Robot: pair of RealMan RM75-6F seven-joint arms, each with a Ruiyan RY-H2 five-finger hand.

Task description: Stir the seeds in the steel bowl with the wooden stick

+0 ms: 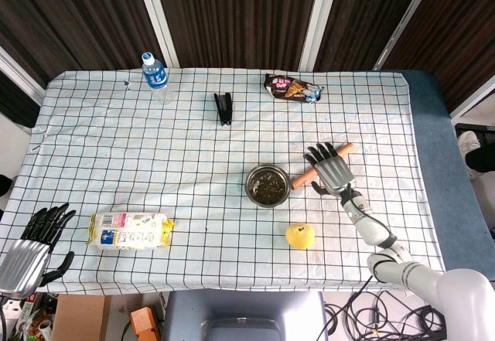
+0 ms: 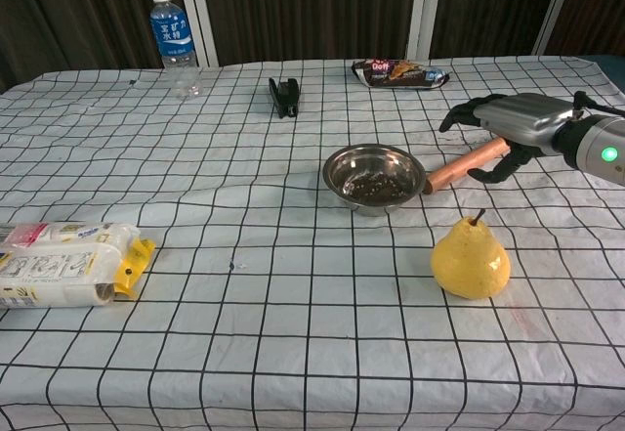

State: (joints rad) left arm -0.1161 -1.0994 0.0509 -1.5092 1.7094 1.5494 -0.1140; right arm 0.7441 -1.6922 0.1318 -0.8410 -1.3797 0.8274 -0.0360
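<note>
The steel bowl with dark seeds in it stands right of the table's middle. The wooden stick lies flat on the cloth just right of the bowl, its near end almost at the rim. My right hand hovers over the stick's far half with its fingers spread and its thumb hanging down beside the stick. It has no grip on the stick. My left hand hangs off the table's front left corner, fingers apart and holding nothing.
A yellow pear stands in front of the bowl and stick. A wrapped packet lies at the front left. At the back are a water bottle, a black clip and a snack bag.
</note>
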